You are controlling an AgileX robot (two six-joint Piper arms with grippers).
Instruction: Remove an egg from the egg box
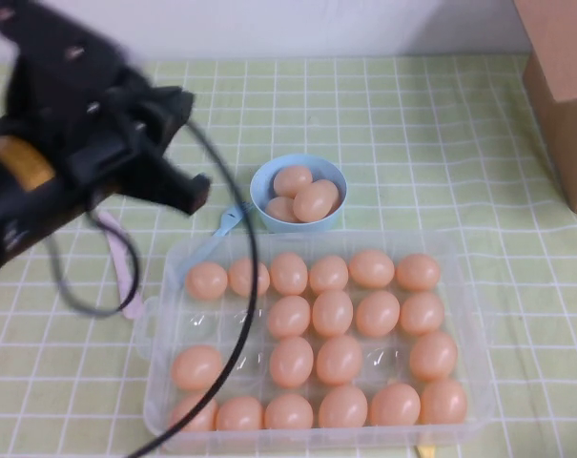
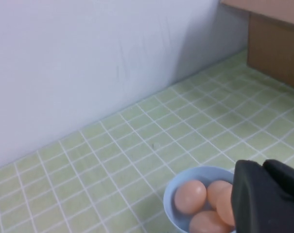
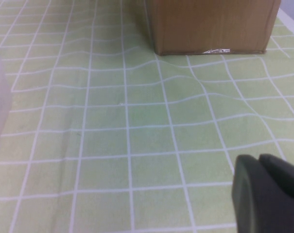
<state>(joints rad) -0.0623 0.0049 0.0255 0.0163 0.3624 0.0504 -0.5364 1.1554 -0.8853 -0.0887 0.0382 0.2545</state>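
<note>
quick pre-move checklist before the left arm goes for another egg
1. Large clear plastic egg box open on top, peach-orange eggs exposed: ok.
2. Small light-blue bowl beyond the box holds three eggs, with room for more: ok.
3. Left pincer raised left of the bowl, carrying nothing visible: ok.
4. Left pincer finger opening: cannot tell.
5. Black cable hanging across the box's left wells: not ok.
6. Right pincer parked low over the tablecloth near the brown cardboard box: ok.

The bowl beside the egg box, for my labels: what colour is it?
Light blue bowl, clearest in the high view.
</note>
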